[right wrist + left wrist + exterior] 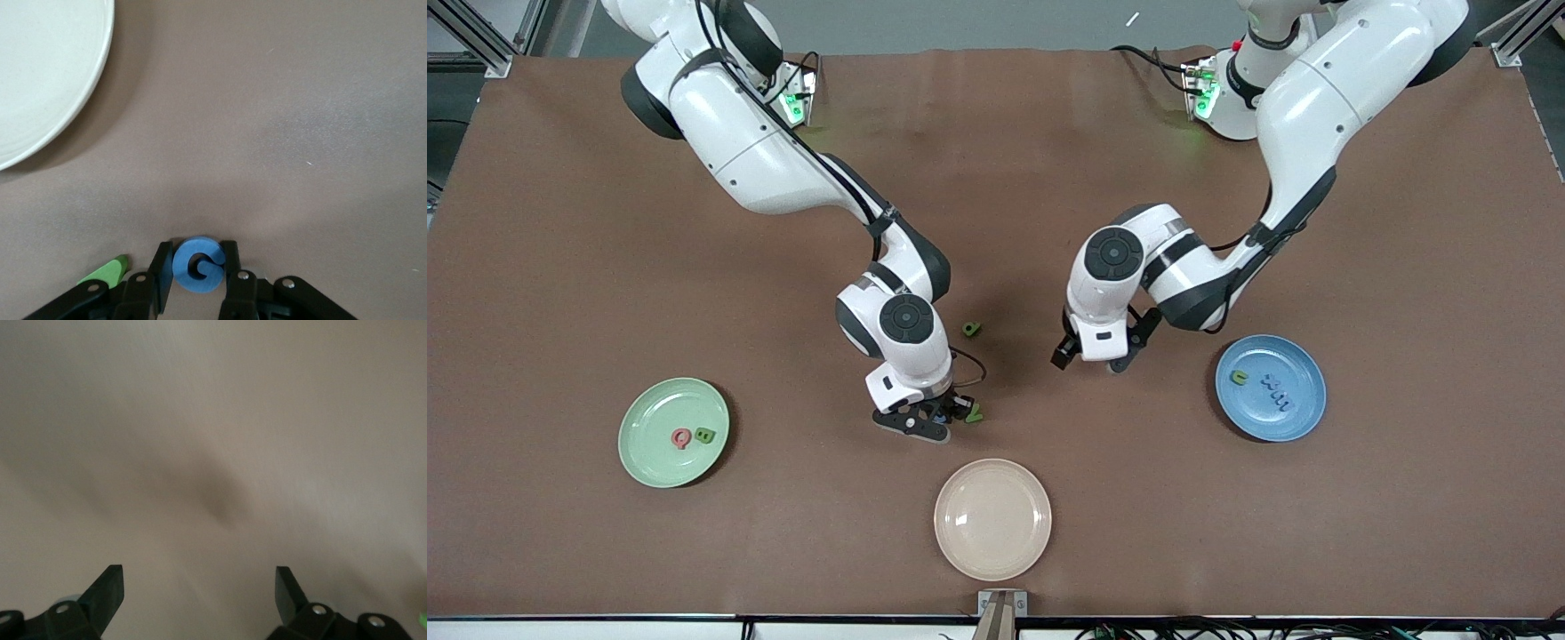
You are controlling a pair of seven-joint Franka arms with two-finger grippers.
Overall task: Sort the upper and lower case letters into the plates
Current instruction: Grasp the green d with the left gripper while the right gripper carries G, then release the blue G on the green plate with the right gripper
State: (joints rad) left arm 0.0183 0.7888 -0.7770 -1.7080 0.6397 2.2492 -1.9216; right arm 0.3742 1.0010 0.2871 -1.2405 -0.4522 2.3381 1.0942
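Right gripper (197,267) clenches a blue letter (197,265) on the desk (560,293) near the cream plate (992,519); left gripper (199,590), released, hovers above the desk.

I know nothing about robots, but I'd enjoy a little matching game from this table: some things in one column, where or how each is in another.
Things:
1. pink letter
2. blue letter
3. cream plate
4. left claw

States:
A. open, holding nothing
B. pinched in the right claw
C. bare, nearest the front camera
D. lying on the mint green plate

Pairs: 1-D, 2-B, 3-C, 4-A
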